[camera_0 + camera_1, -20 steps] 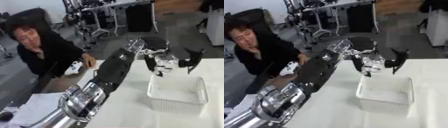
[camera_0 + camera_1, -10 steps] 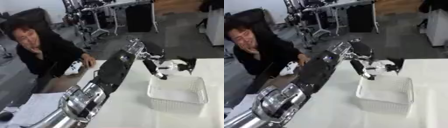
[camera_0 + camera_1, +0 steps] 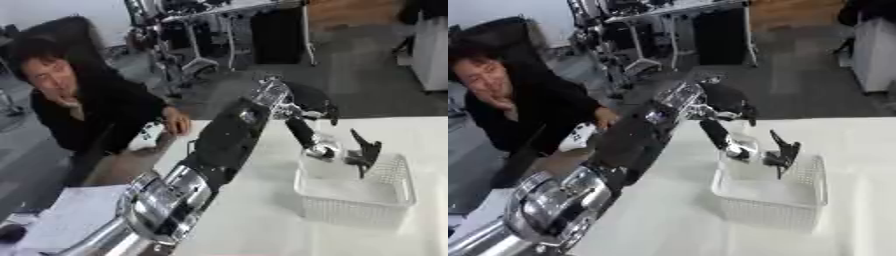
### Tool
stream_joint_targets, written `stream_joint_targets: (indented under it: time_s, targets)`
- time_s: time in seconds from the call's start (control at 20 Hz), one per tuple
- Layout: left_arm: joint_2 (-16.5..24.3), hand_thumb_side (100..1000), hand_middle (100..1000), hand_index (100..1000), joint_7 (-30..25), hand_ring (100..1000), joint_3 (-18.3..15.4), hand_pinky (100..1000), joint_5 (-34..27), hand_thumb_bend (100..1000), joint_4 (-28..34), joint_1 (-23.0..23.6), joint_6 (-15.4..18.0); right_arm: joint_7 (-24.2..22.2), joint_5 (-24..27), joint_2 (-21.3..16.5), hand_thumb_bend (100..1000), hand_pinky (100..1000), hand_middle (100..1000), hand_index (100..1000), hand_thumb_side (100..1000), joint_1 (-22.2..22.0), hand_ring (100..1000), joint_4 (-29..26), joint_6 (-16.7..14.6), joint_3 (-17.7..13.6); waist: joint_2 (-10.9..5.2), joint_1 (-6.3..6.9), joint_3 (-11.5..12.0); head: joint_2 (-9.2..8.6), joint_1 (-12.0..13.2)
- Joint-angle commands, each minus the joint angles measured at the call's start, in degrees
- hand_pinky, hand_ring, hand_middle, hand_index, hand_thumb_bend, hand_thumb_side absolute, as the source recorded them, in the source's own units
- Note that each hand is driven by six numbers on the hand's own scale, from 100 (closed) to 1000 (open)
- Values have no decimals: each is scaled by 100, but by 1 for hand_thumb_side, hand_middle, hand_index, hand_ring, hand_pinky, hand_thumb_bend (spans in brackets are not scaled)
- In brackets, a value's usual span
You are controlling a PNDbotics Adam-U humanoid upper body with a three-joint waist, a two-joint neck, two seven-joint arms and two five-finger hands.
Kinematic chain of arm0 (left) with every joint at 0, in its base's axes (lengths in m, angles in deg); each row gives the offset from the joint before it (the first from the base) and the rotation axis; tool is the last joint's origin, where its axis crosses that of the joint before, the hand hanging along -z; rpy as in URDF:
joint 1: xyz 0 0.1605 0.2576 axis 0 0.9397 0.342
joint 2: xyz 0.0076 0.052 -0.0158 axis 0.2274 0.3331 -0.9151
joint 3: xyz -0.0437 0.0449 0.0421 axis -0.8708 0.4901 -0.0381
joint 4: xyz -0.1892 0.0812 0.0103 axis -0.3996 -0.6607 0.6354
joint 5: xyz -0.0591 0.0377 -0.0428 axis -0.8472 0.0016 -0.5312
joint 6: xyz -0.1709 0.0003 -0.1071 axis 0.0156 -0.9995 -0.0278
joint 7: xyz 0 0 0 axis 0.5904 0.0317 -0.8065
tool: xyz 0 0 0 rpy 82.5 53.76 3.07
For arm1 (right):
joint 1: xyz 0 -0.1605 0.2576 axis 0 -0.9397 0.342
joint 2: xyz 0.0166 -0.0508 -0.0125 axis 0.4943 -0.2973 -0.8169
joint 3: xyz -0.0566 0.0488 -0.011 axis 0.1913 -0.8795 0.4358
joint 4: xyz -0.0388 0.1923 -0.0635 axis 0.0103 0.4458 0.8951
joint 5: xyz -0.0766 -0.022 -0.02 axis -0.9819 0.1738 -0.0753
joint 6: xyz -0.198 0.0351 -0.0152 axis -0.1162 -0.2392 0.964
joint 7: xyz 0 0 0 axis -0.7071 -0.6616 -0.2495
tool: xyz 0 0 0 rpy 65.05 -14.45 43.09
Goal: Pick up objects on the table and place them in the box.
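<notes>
My left arm runs from the lower left up across the white table [image 3: 254, 220] and bends down over a white mesh basket [image 3: 350, 212]. The left hand [image 3: 328, 150] hangs just above the basket's far left part, and its dark end [image 3: 780, 155] is above the rim. I cannot tell if it holds anything. The basket's floor looks pale, and I make out no separate object in it. The right hand shows in neither view.
The basket stands towards the table's right side. A sheet of paper [image 3: 61, 220] lies at the lower left, past the table's left edge. A small white thing [image 3: 144, 137] sits near the table's far left corner. Dark office furniture stands beyond the table.
The left hand has come down a little and opened, still above the basket. The basket has stayed put.
</notes>
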Motion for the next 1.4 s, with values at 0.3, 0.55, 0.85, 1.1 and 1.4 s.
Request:
stream_joint_targets:
  time_s: [0.3, 0.55, 0.85, 1.1, 1.4]
  targets:
    - [537, 1000, 1000, 1000, 599, 1000, -226, 1000, -718, 250, 382, 27, 17, 0, 5, 4, 273, 462, 578, 853, 1000, 93, 535, -74, -24, 7, -128, -9, 82, -21, -51]
    - [975, 1000, 983, 949, 956, 1000, -309, 1000, -1108, 126, 498, 195, -160, 0, -17, -108, 282, 459, 578, 850, 1000, 36, 534, -74, 1, -7, -167, -18, 218, -81, -101]
    - [1392, 898, 774, 716, 1732, 703, -509, 691, -1969, 100, 826, 545, -465, 25, -60, -287, 295, 453, 577, 849, 1000, -89, 532, -74, 49, -53, -226, -49, 457, -208, -43]
    - [1836, 857, 696, 671, 2547, 574, -472, 575, -3333, 100, 1507, 1257, -547, 24, -93, -442, 310, 446, 576, 848, 1000, -215, 531, -74, 103, -81, -284, -73, 644, -326, -9]
    - [1796, 890, 673, 674, 3343, 530, -379, 512, -5594, 253, 3457, 2551, -698, 39, -113, -580, 328, 440, 575, 845, 1000, -384, 529, -74, 167, -131, -389, -190, 875, -644, -181]
